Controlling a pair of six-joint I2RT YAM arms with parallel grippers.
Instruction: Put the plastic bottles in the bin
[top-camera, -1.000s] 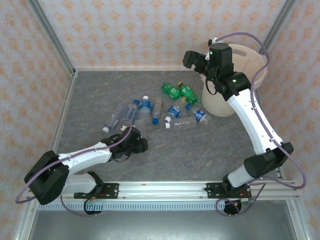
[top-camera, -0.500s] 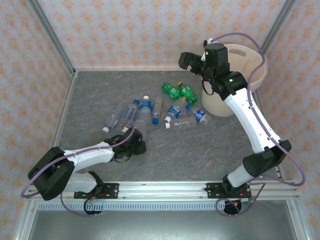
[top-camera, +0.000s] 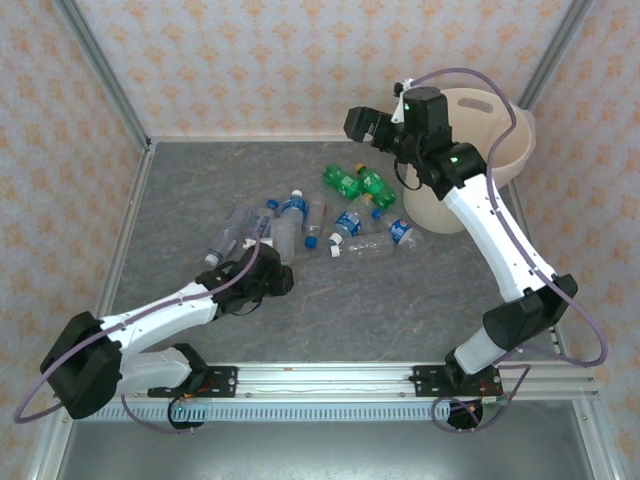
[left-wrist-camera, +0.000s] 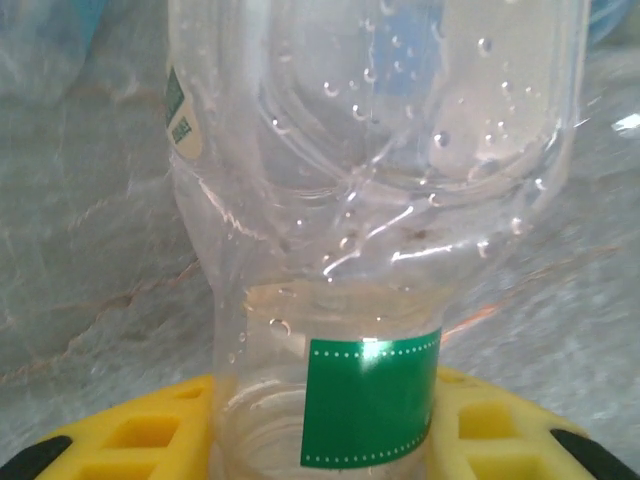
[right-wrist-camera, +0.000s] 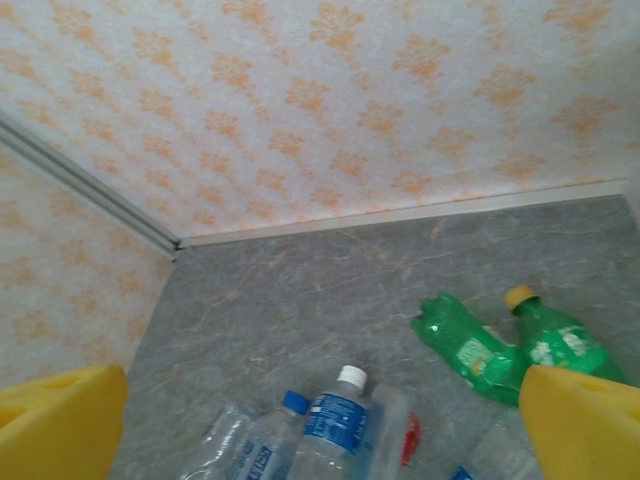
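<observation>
At lower left of centre in the top view, your left gripper (top-camera: 266, 279) pinches a clear bottle (left-wrist-camera: 370, 200) with a green label, its yellow fingers (left-wrist-camera: 140, 435) pressed on both sides. In the upper right, your right gripper (top-camera: 360, 122) hangs spread wide and empty, just left of the bin (top-camera: 512, 150). The other plastic bottles (top-camera: 292, 222) lie scattered mid-table, with the green bottles (top-camera: 358, 183) nearest the bin.

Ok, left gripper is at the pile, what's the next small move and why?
Probably raise the left gripper: the clear bottle lies between its yellow fingers, neck towards the wrist camera, and they already pinch it.
</observation>
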